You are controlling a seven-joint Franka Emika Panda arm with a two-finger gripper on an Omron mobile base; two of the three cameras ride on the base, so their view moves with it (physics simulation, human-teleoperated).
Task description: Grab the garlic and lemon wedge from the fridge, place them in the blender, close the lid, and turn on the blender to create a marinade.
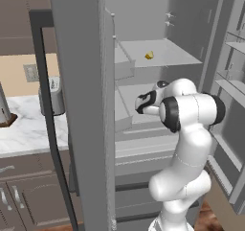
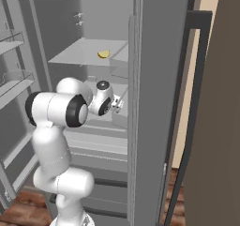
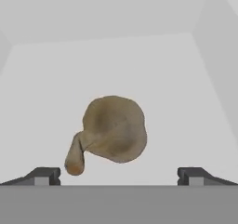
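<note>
Hand view, looking along the gripper [image 3: 119, 175]: one garlic [image 3: 111, 131] lies on a pale grey shelf floor, a dull tan-brown rounded bulb with a short stubby stem jutting toward the lower left of the picture. Its surface is mottled, darker at the middle. Two dark fingertips [image 3: 44, 175] rise at the bottom corners, set wide apart, one on each side of the garlic; the jaws are fully spread and hold nothing, and the garlic sits just beyond them, between their lines, untouched. Left base view: the fridge [image 1: 158, 57] stands with its door swung wide, one long black bar handle [image 1: 48, 120] running down the door at the left. One lemon wedge [image 1: 149, 55], tiny and bright yellow, rests on an upper shelf, well above the white arm [image 1: 186, 144], whose hand reaches in toward a lower shelf. To the left of the door, a pale marble counter [image 1: 24, 129] shows over brown cabinets. Right base view: the same lemon wedge [image 2: 103, 54] appears on its upper shelf, and the arm's wrist [image 2: 104, 101] points into the shelf below it; this side shows two wire door racks [image 2: 11, 79] at the far left.
</note>
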